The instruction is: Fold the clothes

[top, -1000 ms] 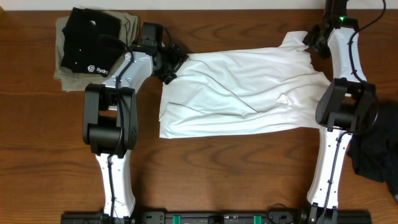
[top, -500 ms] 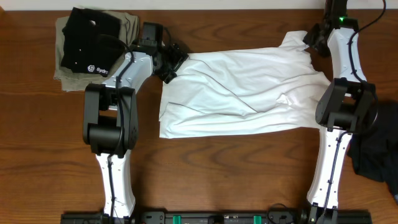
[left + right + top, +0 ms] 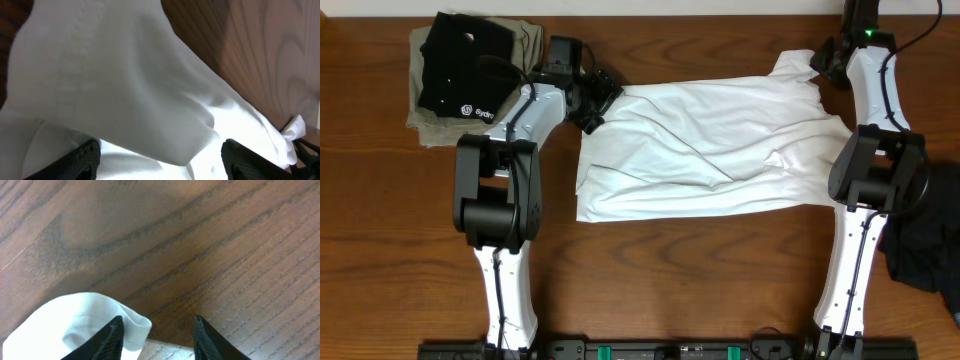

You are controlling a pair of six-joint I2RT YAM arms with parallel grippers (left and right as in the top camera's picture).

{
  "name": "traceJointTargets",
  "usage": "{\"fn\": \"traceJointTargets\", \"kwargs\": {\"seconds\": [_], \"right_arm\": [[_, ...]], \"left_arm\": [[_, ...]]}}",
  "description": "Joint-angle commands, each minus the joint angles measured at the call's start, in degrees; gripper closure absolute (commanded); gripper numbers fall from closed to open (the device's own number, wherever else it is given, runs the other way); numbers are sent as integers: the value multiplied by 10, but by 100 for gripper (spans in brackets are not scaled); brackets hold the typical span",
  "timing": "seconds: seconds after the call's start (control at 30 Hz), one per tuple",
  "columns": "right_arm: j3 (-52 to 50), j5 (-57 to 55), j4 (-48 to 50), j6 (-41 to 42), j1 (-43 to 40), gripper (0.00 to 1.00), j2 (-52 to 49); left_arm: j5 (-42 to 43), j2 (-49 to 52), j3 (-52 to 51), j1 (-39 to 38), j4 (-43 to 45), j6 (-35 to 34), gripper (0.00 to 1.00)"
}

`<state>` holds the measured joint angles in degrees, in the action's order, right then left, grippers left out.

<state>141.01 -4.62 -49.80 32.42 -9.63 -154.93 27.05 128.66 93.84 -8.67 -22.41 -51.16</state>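
Item 1, shirt (image 3: 705,150): white, wrinkled, lying flat across the middle of the surface (image 3: 670,270), between your two arms. You see one sleeve pointing to the far right corner. No tidy fold shows in it yet.

Item 2, your left hand (image 3: 160,147): at the shirt's far left corner, fingers spread wide. Cloth is heaped across the gap, but nothing is pinched; count it as released.

Item 3, your right hand (image 3: 157,320): at the far right sleeve, fingers apart over bare wood. The sleeve tip reaches just into the gap beside one finger and is not yet clamped.

Item 4, black shirt (image 3: 460,60): folded, lying on a folded khaki garment (image 3: 530,40) at the far left. Reckon these two finished.

Item 5, dark cloth (image 3: 925,250): bunched at the right edge, kind unclear, possibly next in line.

Progress, as a judgement: early on this shirt. You have both far corners lined up but neither taken; every fold, the squaring and the stacking are left
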Motion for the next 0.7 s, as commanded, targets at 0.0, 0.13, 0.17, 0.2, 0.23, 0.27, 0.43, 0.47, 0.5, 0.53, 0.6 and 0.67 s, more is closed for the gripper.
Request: {"fn": "traceJointTargets", "kwargs": {"seconds": [0.0, 0.13, 0.17, 0.2, 0.23, 0.27, 0.43, 0.47, 0.5, 0.53, 0.6, 0.67], "right_arm": [[-33, 25, 0, -1, -4, 63, -17], [-40, 43, 1, 7, -3, 67, -18], [-40, 50, 0, 7, -2, 67, -17], [-40, 54, -2, 7, -1, 67, -17], [-40, 57, -4, 7, 2, 66, -17], [-40, 63, -6, 7, 3, 66, -17], [-40, 123, -5, 2, 8, 60, -17], [-40, 133, -3, 2, 9, 59, -17], [-40, 141, -3, 1, 9, 57, -17], [-40, 141, -3, 2, 10, 57, -17], [-40, 135, -5, 1, 12, 56, -17], [-40, 120, -8, 2, 14, 56, -17]], "left_arm": [[-7, 2, -2, 3, 0, 5, 20], [-7, 2, -2, 3, 0, 5, 20], [-7, 2, -2, 3, -2, 5, 20], [-7, 2, -2, 3, -3, 5, 20], [-7, 2, -2, 3, -3, 5, 20], [-7, 2, -2, 3, -5, 5, 20], [-7, 2, -2, 3, -7, 5, 20], [-7, 2, -2, 3, -7, 5, 20], [-7, 2, -2, 3, -9, 5, 20], [-7, 2, -2, 3, -9, 5, 20], [-7, 2, -2, 3, -9, 5, 20], [-7, 2, -2, 3, -11, 5, 20]]}}
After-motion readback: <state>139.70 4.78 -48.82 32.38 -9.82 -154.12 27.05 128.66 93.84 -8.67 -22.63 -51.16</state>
